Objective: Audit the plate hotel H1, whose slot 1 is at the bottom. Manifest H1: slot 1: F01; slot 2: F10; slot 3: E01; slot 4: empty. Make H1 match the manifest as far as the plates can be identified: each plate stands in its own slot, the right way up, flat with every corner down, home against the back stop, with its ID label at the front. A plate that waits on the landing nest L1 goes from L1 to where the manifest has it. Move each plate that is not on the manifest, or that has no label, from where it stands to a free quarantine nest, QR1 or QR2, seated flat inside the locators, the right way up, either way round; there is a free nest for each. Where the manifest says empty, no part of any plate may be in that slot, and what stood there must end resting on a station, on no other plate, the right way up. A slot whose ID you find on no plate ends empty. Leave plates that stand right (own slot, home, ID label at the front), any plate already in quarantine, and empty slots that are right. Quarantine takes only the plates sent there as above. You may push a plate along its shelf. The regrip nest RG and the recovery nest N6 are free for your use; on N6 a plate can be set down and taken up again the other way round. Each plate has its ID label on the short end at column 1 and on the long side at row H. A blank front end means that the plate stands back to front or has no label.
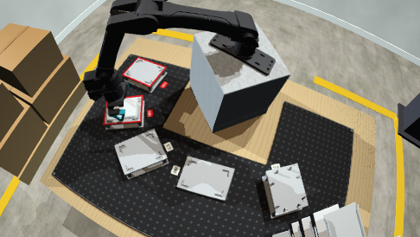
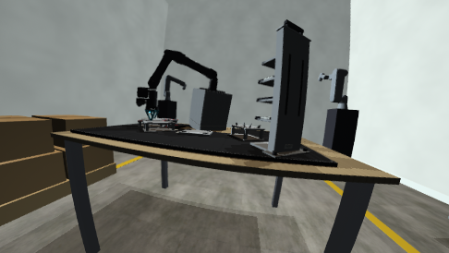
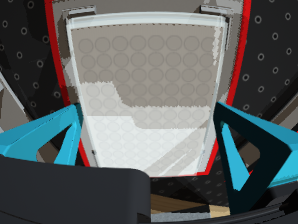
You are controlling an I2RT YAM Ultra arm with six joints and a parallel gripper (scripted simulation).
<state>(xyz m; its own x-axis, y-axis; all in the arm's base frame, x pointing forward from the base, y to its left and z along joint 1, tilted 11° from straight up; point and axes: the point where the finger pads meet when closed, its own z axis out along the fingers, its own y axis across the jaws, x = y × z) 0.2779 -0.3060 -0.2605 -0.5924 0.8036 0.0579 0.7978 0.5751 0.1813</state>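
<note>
Starting at the far left of the overhead view, you see stacked cardboard boxes (image 1: 30, 65) off the table, then the gripper (image 1: 117, 113) hanging over the nearer red-framed nest (image 1: 123, 124). Its teal fingers are spread to their widest, one on each long side of the white plate (image 1: 130, 108), and they grip nothing; the plate lies in the nest inside the red border.

Treat that plate as a light, rigid plastic tray, I judge: stiff enough not to flex, but smooth-walled, so it could slip or tip if you pinch it off-centre. Take it across the narrow width, on the two long side walls near the middle, as the fingers now bracket it. Keep off the corners and the corner stops.

Moving right, you pass a second red-framed nest (image 1: 144, 73), which from above shows only a pale grey top, so you cannot tell if a plate sits in it. Then come two grey nests (image 1: 140, 152) (image 1: 206, 177), the arm's grey block (image 1: 233, 91) and a raised stand (image 1: 285, 189). The tall shelf tower (image 2: 288, 92) is plain only in the side view.
</note>
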